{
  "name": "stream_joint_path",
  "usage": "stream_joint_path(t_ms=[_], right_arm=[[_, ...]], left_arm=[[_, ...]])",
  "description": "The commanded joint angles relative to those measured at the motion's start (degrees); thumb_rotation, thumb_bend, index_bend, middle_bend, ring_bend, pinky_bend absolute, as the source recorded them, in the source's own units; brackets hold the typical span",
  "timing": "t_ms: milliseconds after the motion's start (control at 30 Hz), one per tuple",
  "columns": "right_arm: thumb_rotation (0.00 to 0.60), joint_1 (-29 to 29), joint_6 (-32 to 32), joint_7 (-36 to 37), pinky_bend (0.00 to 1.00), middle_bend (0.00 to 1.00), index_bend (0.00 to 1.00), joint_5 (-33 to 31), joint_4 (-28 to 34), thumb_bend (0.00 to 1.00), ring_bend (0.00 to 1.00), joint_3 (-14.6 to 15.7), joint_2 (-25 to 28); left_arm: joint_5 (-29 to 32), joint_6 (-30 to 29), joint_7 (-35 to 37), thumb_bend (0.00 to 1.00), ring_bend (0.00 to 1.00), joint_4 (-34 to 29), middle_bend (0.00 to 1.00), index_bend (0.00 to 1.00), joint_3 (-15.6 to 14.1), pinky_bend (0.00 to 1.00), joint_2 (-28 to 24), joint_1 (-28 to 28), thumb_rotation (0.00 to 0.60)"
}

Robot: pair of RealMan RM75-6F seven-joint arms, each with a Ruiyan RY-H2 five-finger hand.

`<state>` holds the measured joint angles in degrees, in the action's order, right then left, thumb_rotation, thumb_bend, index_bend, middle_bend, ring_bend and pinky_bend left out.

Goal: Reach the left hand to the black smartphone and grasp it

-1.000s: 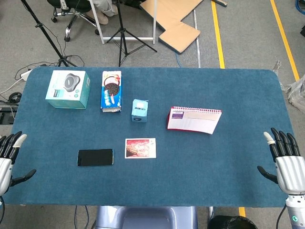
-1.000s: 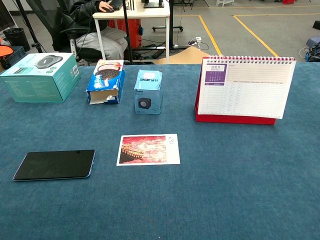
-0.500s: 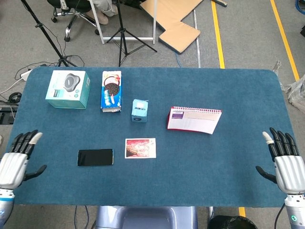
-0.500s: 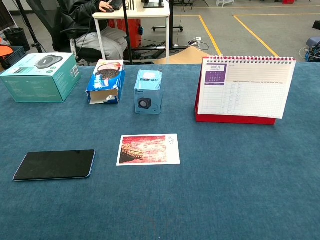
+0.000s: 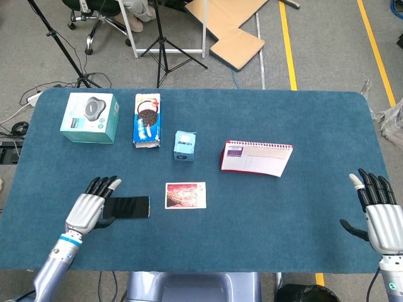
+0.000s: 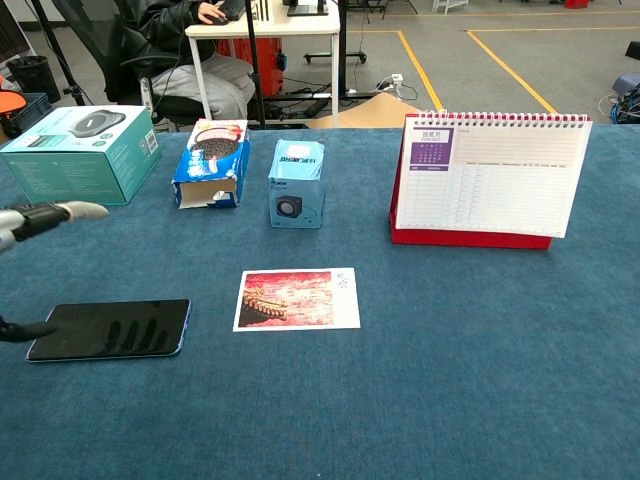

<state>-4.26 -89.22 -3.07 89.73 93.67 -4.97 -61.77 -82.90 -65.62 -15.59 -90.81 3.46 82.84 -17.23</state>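
Observation:
The black smartphone (image 5: 131, 207) (image 6: 112, 328) lies flat on the blue table, left of a red picture card. My left hand (image 5: 89, 211) hovers over the phone's left end with its fingers spread, hiding that end in the head view. In the chest view only the fingertips (image 6: 70, 212) and the thumb tip show at the left edge, above the phone. I see nothing held in it. My right hand (image 5: 381, 217) stays open and empty at the table's right front edge.
A picture card (image 5: 186, 195) lies right of the phone. Behind stand a teal box (image 5: 90, 117), a cookie box (image 5: 147, 119), a small blue speaker box (image 5: 184, 146) and a red desk calendar (image 5: 257, 158). The table's front edge (image 5: 189, 269) runs close behind my left hand.
My left hand has moved from the table's left front corner rightward onto the phone's left end. The phone and my right hand have stayed in place.

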Motion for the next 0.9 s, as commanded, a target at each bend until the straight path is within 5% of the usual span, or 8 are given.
stream_joint_path(t_ms=[33, 900], right_arm=[[0.600, -0.1, 0.3, 0.1, 0.00, 0.00, 0.07, -0.2, -0.2, 0.00, 0.00, 0.0, -0.1], [0.600, -0.6, 1.6, 0.8, 0.00, 0.00, 0.07, -1.0, -0.7, 0.00, 0.00, 0.1, -0.2]], left_arm=[[2.1, 1.8, -1.9, 0.26, 0.00, 2.3, 0.00, 0.00, 0.2, 0.00, 2.8, -1.2, 0.600], [8.0, 6.0, -1.1, 0.26, 0.00, 10.6, 0.00, 0.00, -0.3, 0.00, 9.1, -4.2, 0.600]])
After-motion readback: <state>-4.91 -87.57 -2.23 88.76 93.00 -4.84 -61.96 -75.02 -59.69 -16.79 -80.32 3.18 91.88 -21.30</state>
